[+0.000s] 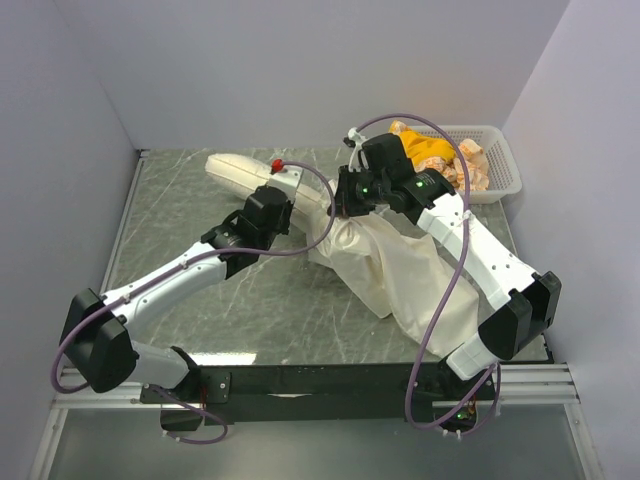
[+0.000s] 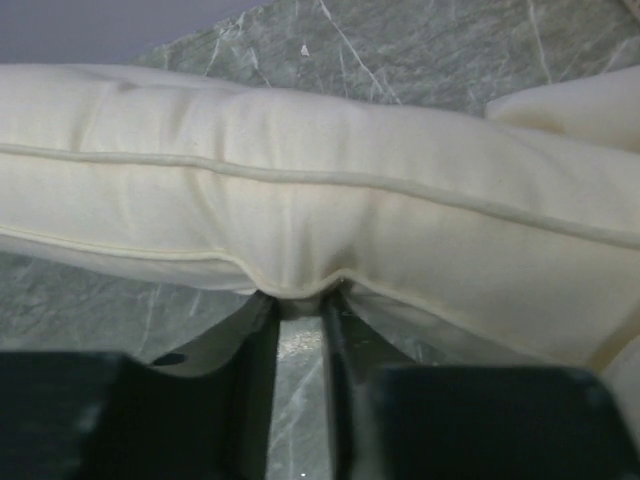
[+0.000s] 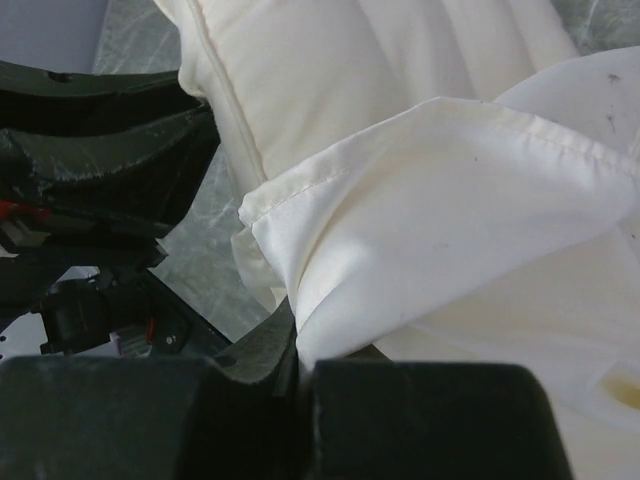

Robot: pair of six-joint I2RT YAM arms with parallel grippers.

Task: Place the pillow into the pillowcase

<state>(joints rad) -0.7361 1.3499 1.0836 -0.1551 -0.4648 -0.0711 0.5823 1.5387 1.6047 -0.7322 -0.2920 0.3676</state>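
The pillow (image 1: 238, 172) is held up above the back of the table, plump and cream-white, with a stitched flat edge (image 2: 300, 200). My left gripper (image 2: 298, 300) reaches it from the near side, its narrow jaws closed on the dipped rim of that edge. The pillowcase (image 1: 400, 275), limp wrinkled cream cloth, spreads from the pillow's right end toward the front right. My right gripper (image 3: 300, 345) is shut on a fold of the pillowcase's hem (image 3: 450, 200), lifted just beside the pillow's end (image 3: 330, 60). In the top view both grippers (image 1: 288, 200) (image 1: 340, 205) sit close together.
A white mesh basket (image 1: 500, 165) with yellow and orange items stands at the back right corner. Grey walls close in the table on the left, back and right. The marbled table top (image 1: 170, 210) shows bare left of the pillow.
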